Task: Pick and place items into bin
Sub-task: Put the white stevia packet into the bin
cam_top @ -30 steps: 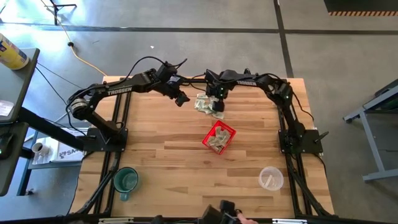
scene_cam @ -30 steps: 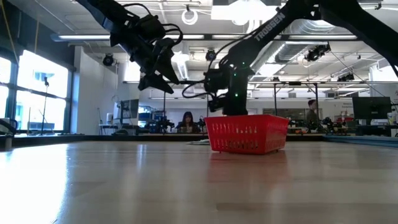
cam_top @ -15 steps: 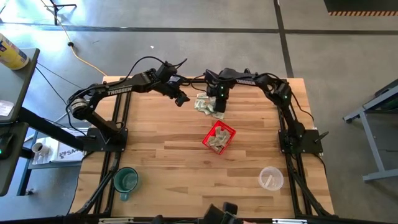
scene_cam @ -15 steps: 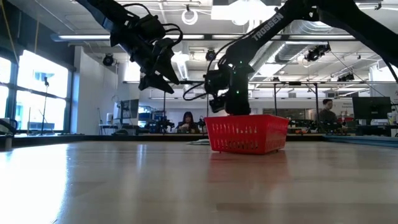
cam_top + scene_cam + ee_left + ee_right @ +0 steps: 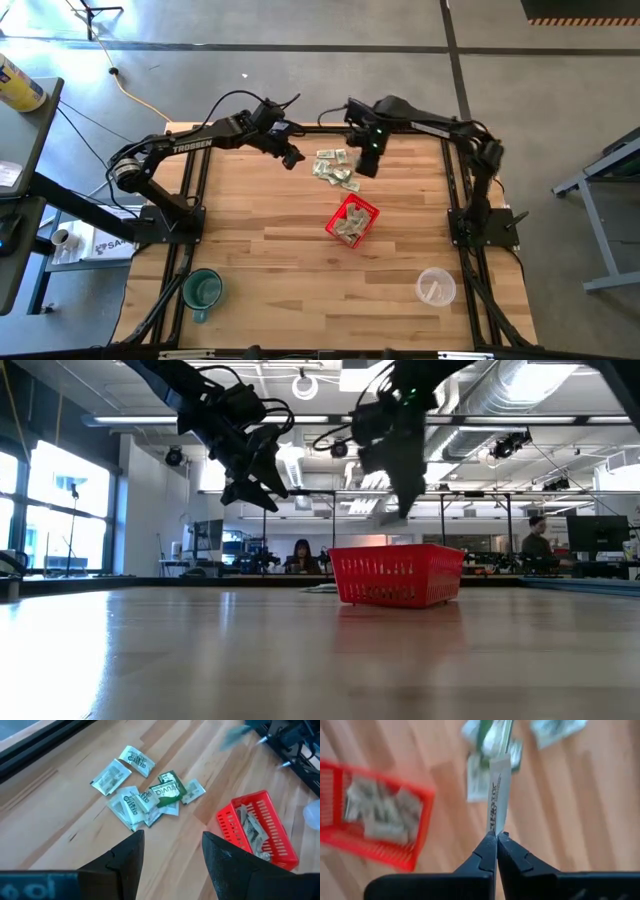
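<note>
Several pale green-and-white slips (image 5: pixel 335 168) lie in a loose pile (image 5: pixel 145 795) on the wooden table, far of the red basket (image 5: pixel 351 220). More slips lie inside the basket (image 5: pixel 252 827). My right gripper (image 5: pixel 368 165) hangs well above the table, just right of the pile, shut on one slip (image 5: pixel 496 795). My left gripper (image 5: pixel 290 158) hovers open left of the pile, with nothing between its fingers (image 5: pixel 172 845). My right gripper pinches one slip by its end (image 5: pixel 495 825) between its two fingertips, which point down from above. The slip shows edge-on, sticks out beyond the fingertips and hangs clear of the table and of the pile.
A green mug (image 5: pixel 202 290) stands at the near left and a clear plastic cup (image 5: pixel 435 287) at the near right. Bare wood lies between them and the basket (image 5: pixel 395 575). People show in the room behind the table.
My right gripper has shut on one slip in the pile, then risen high above the table and shifted a little toward the table's right edge, lifting the slip clear. The rest of the pile has stayed on the table.
</note>
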`<state>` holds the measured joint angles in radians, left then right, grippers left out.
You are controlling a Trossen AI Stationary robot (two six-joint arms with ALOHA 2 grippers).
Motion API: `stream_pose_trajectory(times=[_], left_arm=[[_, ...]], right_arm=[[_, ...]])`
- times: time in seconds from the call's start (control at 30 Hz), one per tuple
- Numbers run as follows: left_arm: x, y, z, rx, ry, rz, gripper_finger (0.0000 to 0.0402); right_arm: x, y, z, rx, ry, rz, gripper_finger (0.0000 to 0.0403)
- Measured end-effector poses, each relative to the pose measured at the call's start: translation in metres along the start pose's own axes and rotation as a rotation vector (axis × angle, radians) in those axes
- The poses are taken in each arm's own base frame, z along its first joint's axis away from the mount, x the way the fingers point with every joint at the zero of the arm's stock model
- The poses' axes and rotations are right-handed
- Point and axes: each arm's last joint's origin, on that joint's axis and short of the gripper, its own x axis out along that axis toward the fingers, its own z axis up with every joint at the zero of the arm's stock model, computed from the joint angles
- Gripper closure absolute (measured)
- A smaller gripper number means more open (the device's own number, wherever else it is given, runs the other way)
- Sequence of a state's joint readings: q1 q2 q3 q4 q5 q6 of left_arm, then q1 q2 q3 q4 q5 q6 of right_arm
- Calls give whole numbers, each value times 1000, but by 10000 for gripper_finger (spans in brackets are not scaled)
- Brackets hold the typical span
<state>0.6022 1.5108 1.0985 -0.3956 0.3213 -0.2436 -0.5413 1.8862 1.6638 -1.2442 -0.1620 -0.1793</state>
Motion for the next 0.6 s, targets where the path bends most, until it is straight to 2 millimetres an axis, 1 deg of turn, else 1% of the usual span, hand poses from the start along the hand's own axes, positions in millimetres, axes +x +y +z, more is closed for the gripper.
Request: stream_pose_trajectory(times=[0.17,0.2,0.3,0.37,0.43,0.5,0.6], left_arm=[[0,0,1,2,-11,14,169],[0,0,1,3,-15,25,169],[1,2,2,3,-28,70,169],[5,3,3,-12,-44,75,169],[11,5,3,-45,-39,67,169],[20,8,3,-53,-33,66,169],[38,13,-3,-112,18,72,169]], right_arm=[[-10,28,-42,33,2,-5,402],[-10,35,-51,42,-2,5,402],[0,54,-71,60,-20,47,402],[9,66,-78,59,-55,88,402],[22,76,-80,54,-87,138,402],[34,83,-81,48,-111,160,402],[46,91,-83,27,-110,208,402]])
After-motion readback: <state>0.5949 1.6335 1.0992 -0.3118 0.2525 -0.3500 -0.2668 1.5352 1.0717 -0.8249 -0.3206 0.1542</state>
